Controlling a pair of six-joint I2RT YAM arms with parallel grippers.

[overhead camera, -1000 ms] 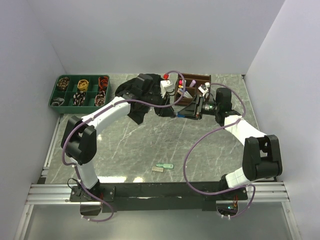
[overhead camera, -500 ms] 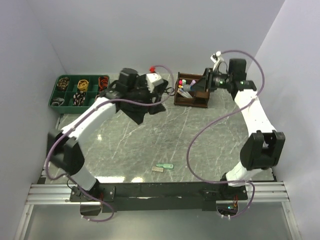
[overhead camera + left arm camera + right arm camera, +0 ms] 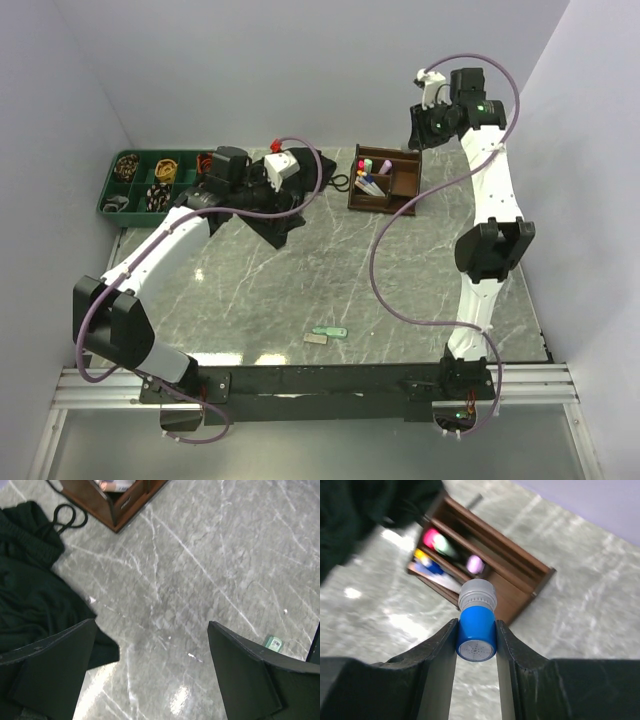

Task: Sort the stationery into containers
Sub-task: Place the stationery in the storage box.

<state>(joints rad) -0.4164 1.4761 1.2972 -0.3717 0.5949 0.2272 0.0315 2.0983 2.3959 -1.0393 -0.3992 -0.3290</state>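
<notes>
Blurry pens (image 3: 432, 536) in wooden organiser (image 3: 516, 598)

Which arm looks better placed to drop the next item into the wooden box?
The right arm, probably. Its claw grips a blue-capped piece, raised close to the wooden organiser. The left claw is open and empty, over bare table beside the black cloth.

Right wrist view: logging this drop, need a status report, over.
Left tool open, empty, by black cloth. Right tool shut on blue cylindrical piece with grey ribbed end, high, facing dark brown wooden organiser. Nothing seen between them.
</notes>
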